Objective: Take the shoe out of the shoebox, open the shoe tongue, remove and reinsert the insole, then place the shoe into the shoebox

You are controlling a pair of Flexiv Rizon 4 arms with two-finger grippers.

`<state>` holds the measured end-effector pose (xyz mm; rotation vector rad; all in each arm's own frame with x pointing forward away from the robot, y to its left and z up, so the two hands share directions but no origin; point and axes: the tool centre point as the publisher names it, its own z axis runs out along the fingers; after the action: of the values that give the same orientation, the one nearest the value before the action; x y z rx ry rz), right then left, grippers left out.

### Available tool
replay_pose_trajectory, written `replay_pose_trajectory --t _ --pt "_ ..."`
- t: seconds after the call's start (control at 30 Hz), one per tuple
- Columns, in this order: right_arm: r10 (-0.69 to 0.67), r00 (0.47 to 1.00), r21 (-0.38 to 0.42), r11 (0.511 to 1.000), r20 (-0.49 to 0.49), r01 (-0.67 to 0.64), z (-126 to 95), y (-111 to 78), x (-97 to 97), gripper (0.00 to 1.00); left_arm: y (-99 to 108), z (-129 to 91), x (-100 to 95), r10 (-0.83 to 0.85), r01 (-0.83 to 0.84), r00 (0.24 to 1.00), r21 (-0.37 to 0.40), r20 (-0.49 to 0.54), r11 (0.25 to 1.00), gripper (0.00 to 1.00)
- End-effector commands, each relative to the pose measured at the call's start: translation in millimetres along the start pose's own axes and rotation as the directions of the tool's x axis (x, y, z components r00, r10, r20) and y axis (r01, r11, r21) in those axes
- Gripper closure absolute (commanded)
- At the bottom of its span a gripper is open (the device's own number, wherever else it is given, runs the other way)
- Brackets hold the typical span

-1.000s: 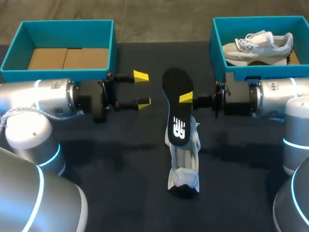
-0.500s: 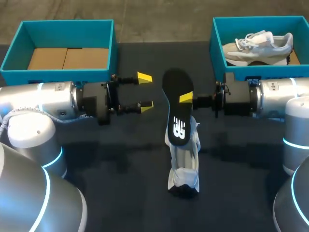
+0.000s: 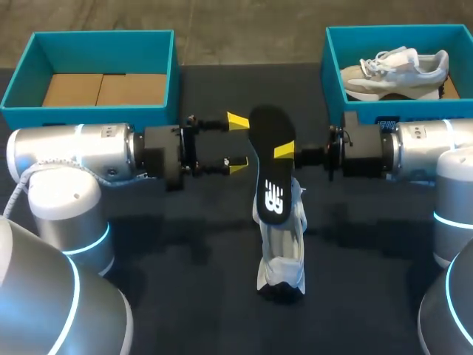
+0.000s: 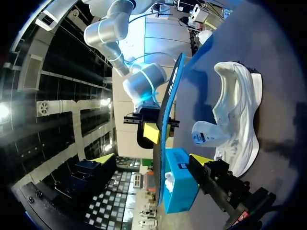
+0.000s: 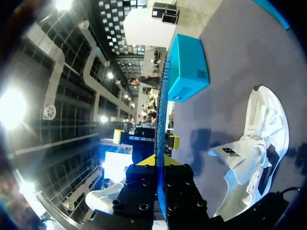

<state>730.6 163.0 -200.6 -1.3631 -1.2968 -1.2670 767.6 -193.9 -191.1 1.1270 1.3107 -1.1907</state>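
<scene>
Insole (image 3: 270, 140) lies flat above the white shoe (image 3: 282, 251) in the middle of the counter (image 3: 185, 296), clamped in my right pincer (image 3: 285, 151). My left pincer (image 3: 238, 144) hangs with fingers apart just beside the insole's other edge. The left shoebox (image 3: 74, 115) and right shoebox (image 3: 332, 66) sit at the far corners, well apart from the shoe

I see a dark bench (image 3: 148, 244) that carries everything. At its far right corner stands an open teal box (image 3: 329, 74). Inside this box a second shoe (image 3: 392, 74), pale grey and white, lies on its side with its white laces upward. A bit of brown cardboard floor shows beside it.
</scene>
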Motion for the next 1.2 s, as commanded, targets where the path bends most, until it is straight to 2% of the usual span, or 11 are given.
replay_pose_trajectory --t 0.03,0.17,0.2,0.23,0.37,0.5,0.73,0.87,1.2 --pt "0.0 1.0 0.016 1.0 0.017 0.0 -0.3 -1.6 0.5 1.0 4.6 6.7 1.8 0.001 -0.001 1.0 0.002 0.001 1.0 0.05" --pt "0.0 1.0 0.027 1.0 0.017 0.0 1.1 -2.9 -1.9 1.0 5.1 11.1 4.4 0.001 -0.001 1.0 0.002 0.002 1.0 0.22" --pt "0.0 1.0 0.032 0.999 0.016 -0.001 1.7 -3.0 -2.7 1.0 5.1 12.0 5.1 0.001 -0.001 1.0 0.002 0.001 1.0 0.37" --pt "0.0 1.0 0.035 0.999 0.014 -0.001 2.2 -2.8 -3.5 1.0 5.2 13.0 5.9 0.0 0.0 1.0 0.003 0.001 1.0 0.47" --pt "-0.001 1.0 0.054 0.999 0.011 0.001 4.2 -1.7 -4.7 1.0 5.8 16.5 8.5 -0.003 0.004 1.0 0.018 -0.004 1.0 0.49" --pt "0.003 1.0 0.062 0.998 0.01 -0.003 4.5 -0.1 -6.4 1.0 5.7 20.3 10.7 0.002 -0.001 1.0 0.027 -0.012 1.0 0.55" --pt "0.004 1.0 0.061 0.998 0.006 -0.004 4.1 1.5 -8.4 1.0 6.3 26.8 13.0 0.013 -0.013 1.0 0.036 -0.009 0.999 0.55" --pt "0.001 1.0 0.054 0.999 -0.002 -0.001 4.9 2.8 -8.6 1.0 8.6 29.7 14.0 0.025 -0.025 1.0 0.019 -0.006 1.0 0.62" --pt "0.001 1.0 0.041 0.999 -0.006 -0.001 4.1 4.5 -9.8 1.0 11.7 39.0 15.1 0.052 -0.052 0.999 0.003 -0.009 0.999 0.7"
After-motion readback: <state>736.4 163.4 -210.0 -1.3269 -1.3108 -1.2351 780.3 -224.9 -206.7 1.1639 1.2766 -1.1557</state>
